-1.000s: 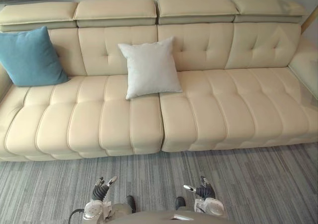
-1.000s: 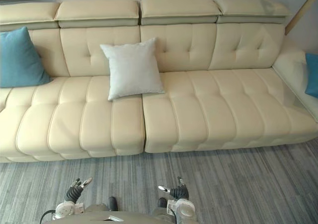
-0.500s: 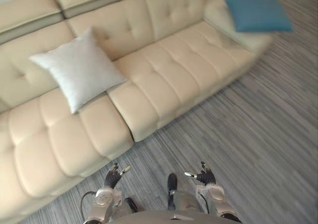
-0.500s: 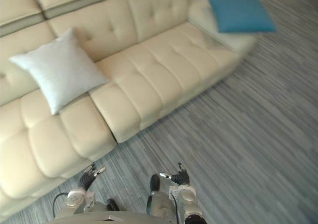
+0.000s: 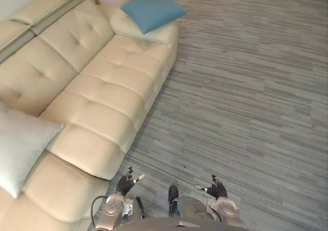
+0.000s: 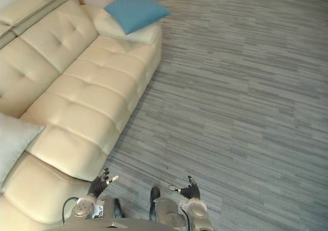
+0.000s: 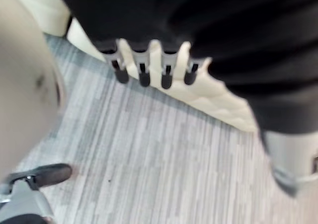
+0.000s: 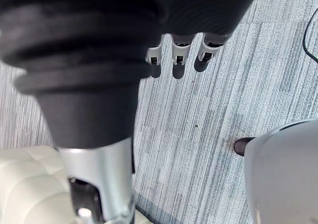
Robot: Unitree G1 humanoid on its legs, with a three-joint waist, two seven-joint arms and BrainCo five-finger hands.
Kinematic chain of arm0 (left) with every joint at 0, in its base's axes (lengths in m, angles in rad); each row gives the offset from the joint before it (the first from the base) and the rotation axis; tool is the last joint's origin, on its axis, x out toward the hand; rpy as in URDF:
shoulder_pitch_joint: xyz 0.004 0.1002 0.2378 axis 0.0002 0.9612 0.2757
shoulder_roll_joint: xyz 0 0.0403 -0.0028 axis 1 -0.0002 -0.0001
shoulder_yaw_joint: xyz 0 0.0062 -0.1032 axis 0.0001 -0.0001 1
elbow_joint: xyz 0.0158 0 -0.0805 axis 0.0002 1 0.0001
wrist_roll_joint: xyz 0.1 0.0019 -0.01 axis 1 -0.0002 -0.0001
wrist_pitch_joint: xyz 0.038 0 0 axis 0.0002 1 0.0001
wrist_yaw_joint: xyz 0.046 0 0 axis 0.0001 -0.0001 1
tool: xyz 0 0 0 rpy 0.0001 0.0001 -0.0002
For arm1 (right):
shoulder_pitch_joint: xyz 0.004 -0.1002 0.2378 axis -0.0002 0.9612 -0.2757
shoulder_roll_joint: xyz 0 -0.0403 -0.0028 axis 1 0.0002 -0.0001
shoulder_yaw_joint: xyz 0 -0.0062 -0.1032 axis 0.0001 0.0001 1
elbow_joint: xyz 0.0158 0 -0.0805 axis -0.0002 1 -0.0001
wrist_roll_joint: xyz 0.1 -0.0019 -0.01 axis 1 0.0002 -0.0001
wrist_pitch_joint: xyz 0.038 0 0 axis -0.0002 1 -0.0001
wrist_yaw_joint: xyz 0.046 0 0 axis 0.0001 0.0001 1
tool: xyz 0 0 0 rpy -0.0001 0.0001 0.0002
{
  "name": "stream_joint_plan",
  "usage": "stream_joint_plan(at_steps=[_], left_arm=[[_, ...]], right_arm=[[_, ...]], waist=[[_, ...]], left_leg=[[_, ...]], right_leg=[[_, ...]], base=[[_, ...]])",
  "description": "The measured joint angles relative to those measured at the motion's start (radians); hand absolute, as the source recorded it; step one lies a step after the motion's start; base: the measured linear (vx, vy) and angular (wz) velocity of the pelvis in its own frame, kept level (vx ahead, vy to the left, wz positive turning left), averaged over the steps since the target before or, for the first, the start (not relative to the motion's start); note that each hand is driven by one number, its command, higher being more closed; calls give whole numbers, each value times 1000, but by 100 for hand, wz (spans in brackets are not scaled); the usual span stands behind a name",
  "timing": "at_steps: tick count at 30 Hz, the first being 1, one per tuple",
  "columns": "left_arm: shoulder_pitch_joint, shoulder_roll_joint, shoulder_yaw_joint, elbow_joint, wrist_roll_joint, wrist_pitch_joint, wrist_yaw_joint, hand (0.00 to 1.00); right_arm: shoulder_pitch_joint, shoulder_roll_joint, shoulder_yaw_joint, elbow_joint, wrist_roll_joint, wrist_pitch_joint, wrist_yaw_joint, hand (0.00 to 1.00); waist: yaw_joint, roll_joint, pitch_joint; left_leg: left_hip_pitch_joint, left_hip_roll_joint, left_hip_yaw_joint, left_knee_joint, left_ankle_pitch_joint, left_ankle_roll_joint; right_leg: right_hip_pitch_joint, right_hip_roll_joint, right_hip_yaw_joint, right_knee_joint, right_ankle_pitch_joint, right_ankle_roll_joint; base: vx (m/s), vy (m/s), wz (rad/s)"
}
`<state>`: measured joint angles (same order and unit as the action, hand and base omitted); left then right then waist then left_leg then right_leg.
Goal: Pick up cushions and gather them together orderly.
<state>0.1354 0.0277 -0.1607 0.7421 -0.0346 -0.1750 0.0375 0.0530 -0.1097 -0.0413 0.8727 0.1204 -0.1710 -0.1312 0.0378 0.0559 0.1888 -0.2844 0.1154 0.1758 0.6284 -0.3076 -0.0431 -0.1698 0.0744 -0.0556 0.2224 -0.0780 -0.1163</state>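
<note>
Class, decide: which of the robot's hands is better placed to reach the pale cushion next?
Left, probably. The left hand hangs open beside the sofa seat edge, on the pale cushion's side; the right hand hangs over the carpet, farther off.

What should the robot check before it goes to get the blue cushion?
1. Left hand empty, fingers open: ok.
2. Right hand empty, fingers open: ok.
3. Blue cushion in sight, lying at the far end of the sofa: ok.
4. Blue cushion within reach of a hand: not ok, it looks too far away.
5. Cushions gathered together: not ok, the pale cushion sits far from the blue one.
</note>
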Motion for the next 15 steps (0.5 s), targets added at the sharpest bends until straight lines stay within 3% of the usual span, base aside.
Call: stream_joint_plan(at_steps=[2, 3, 4, 5, 6, 8, 9, 10, 11, 12, 13, 14, 15], left_arm=[[0, 1, 0, -17, -1, 0, 0, 0], [-3, 2, 3, -22, -1, -1, 0, 0], [-6, 5, 5, -22, -1, -2, 2, 0], [-6, 6, 5, -21, -1, -2, 2, 0], [-6, 12, 14, -20, -2, -3, 3, 0], [-4, 18, 28, -20, -2, -4, 3, 0], [-6, 34, 31, -18, -3, -7, 3, 0], [-12, 54, 30, -13, -4, -8, 4, 0], [-15, 63, 29, -4, -4, -5, 5, 0], [-16, 80, 8, 18, -6, 0, 12, 0], [-15, 84, -1, 18, -7, 1, 16, 0], [-20, 86, -10, 18, -12, 3, 26, 0], [-17, 86, -16, 18, -18, 5, 26, 0]], right_arm=[[-9, 0, -2, 0, 1, -1, 0, 0], [-10, 0, -1, 0, 3, -1, -2, 0], [-6, 3, -1, -1, 5, -2, -2, 0], [-6, 6, 1, -2, 7, -2, -2, 0], [-9, 19, 7, -12, 8, -3, -1, 0], [24, 27, 28, -33, 7, -3, 0, 0], [37, 45, 37, -33, 6, -4, 3, 0], [40, 65, 37, -31, 6, -3, 10, 0], [39, 71, 36, -34, 6, -3, 16, 0], [38, 71, 37, -35, 2, -4, 20, 0], [38, 71, 37, -35, -1, -4, 20, 0], [40, 73, 39, -35, -3, -4, 22, 0], [37, 72, 40, -36, -5, -4, 23, 0]], waist=[[16, 4, 5], [32, 13, 14], [46, 10, 13], [51, 8, 12], [46, 3, 6], [42, -31, -15], [46, -74, -29], [33, -103, -19], [22, -124, -24], [2, -130, -24], [2, -124, -20], [3, -126, -20], [2, -120, -19]], left_leg=[[-36, -50, -89, -192, 53, -31], [-33, -51, -139, -352, 131, -60], [-18, -47, -147, -369, 177, -64], [-12, -47, -148, -368, 194, -53], [-12, -54, -149, -346, 210, -20], [-18, -69, -128, -305, 205, 27], [-6, -85, -99, -300, 176, 62], [23, -112, -82, -299, 150, 69], [41, -125, -80, -295, 138, 77], [96, -143, -88, -270, 87, 102], [113, -145, -88, -262, 75, 113], [181, -152, -89, -263, 26, 125], [220, -149, -94, -268, 0, 126]], right_leg=[[7, 16, 47, -25, 4, -6], [35, 40, 88, -71, 7, -10], [50, 54, 125, -86, 6, -9], [57, 58, 141, -91, 6, -8], [58, 59, 176, -76, -7, 13], [16, 53, 209, -2, -42, 55], [-57, 43, 224, 209, -127, 173], [-125, 25, 232, 445, -191, 331], [-147, 14, 233, 544, -191, 396], [-159, -18, 189, 700, -115, 396], [-161, -32, 161, 728, -95, 397], [-180, -97, 46, 828, -104, 279], [-196, -123, -4, 839, -155, 212]], base=[[148, 99, -112], [208, 128, -132], [244, 147, -133], [266, 179, -119], [331, 238, -96], [297, 201, -80], [287, 124, -53], [287, 124, -39], [342, 76, 8], [311, 51, 16], [584, 72, 7], [448, 35, -10], [547, 14, -12]])
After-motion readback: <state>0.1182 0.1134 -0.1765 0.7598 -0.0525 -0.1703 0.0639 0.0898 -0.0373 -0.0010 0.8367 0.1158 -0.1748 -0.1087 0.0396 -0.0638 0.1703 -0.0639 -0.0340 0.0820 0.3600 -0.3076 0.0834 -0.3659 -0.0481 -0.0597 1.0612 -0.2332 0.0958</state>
